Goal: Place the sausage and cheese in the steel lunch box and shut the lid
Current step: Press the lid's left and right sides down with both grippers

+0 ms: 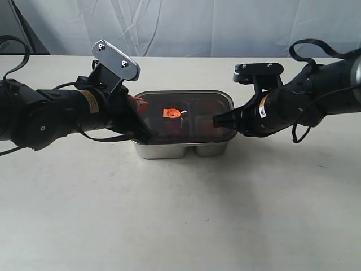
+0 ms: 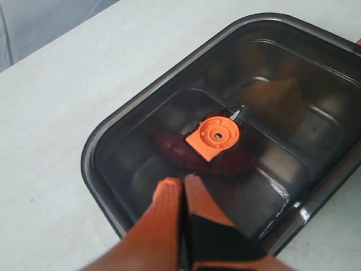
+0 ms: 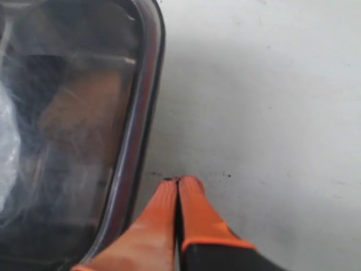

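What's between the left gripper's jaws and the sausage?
Only the smoky lid: the left gripper is over it, the sausage under it, visible through it in the left wrist view.

Glossy smoky plastic lid (image 1: 186, 116) tops shiny steel lunch box (image 1: 180, 149).

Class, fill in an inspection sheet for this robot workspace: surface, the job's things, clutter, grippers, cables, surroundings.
Surface: pale table, matte, no spills seen.
Job's things: steel lunch box mid-table, the dark lid on top of it. The sausage and cheese show dimly through the lid, in separate compartments.
Clutter: nothing seen.
Grippers: left gripper shut, tips over the lid. Right gripper shut, tips just outside the lid's rim. Contact cannot be told for either.
Cables: black cables loop off both arms, above the table.
Surroundings: white curtain behind the table.
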You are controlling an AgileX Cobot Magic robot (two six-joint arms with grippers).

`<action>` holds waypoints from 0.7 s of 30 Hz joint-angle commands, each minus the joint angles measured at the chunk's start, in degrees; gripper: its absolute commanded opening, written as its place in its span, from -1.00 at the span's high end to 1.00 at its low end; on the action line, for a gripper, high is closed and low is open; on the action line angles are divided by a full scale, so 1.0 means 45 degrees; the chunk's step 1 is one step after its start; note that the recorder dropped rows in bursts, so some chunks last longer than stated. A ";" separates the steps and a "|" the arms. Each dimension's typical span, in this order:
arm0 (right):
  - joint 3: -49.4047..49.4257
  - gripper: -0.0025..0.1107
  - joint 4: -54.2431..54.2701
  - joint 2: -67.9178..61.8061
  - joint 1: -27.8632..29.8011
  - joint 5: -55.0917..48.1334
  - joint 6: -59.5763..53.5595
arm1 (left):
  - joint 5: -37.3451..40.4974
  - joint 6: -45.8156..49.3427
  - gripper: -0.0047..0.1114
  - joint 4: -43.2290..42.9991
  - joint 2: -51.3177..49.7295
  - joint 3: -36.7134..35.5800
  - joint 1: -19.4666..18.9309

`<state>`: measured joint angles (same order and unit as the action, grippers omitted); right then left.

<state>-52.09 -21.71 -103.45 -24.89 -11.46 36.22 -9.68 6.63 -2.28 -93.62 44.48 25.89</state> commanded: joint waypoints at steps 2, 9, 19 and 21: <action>-0.0056 0.97 -0.0241 0.0808 0.0055 -0.0372 -0.0107 | -0.0157 -0.0016 0.92 -0.0097 -0.0008 0.0064 -0.0023; -0.0056 0.97 -0.0243 0.1313 -0.0268 0.1481 -0.0107 | -0.0592 0.0072 0.92 -0.0097 -0.0216 0.0064 -0.0023; -0.0673 0.97 -0.0360 -0.0547 -0.0564 0.0815 -0.0539 | 0.0569 0.0537 0.92 0.0039 -0.2791 0.0305 -0.0526; -0.0673 0.97 -0.0502 -0.0832 -0.0564 0.0758 -0.0539 | 0.0527 0.0537 0.92 0.0039 -0.3042 0.0305 -0.0526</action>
<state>-55.26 -23.05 -104.86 -27.45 -5.27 34.27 -11.45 9.04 -2.77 -104.24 46.32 23.85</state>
